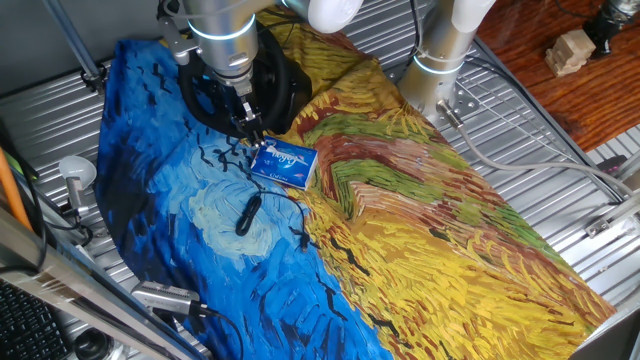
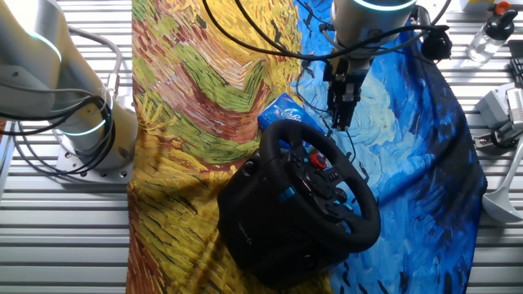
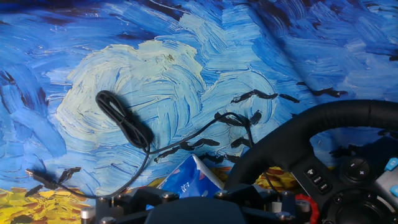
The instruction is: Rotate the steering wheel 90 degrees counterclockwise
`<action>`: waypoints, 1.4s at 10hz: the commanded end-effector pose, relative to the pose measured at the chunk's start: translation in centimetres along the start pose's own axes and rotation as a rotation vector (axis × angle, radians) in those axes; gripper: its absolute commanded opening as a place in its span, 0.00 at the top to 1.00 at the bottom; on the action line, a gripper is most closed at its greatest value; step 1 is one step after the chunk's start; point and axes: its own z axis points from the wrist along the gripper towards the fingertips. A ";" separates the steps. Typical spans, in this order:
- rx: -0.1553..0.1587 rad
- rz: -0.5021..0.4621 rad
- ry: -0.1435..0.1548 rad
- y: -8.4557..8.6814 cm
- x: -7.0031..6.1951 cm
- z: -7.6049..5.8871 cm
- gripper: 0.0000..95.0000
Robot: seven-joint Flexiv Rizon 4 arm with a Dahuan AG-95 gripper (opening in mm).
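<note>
Where the yellow and blue of the painted cloth meet, the black round gaming steering wheel [image 2: 323, 184], with its dark spoked hub, red knob and small blue buttons, sits tilted on a bulky black base [image 2: 257, 237], its face turned up toward the arm, which seems to make the rim easy to reach from above. Just over the far arc of that rim hangs the two-finger gripper [image 2: 341, 110], its fingers pointing down and close together; I cannot tell whether they touch the rim or how wide they stand. Judging by this, the turn is not yet begun. Beside the wheel lies a small blue rectangular packet [image 1: 284, 163], and past it a thin black cable with a plug [image 3: 124, 124] trails across the cloth-covered counter [image 1: 450, 250].
</note>
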 end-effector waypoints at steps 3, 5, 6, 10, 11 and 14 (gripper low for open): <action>-0.051 -0.363 0.019 0.0 0.0 0.0 1.00; -0.050 -0.372 0.021 0.0 0.0 0.0 1.00; -0.050 -0.374 0.023 0.0 0.0 0.0 1.00; -0.046 -0.376 0.028 0.0 0.0 0.0 1.00; -0.040 -0.376 0.030 0.0 0.0 0.0 1.00; -0.024 -0.384 0.054 0.2 -0.2 0.0 1.00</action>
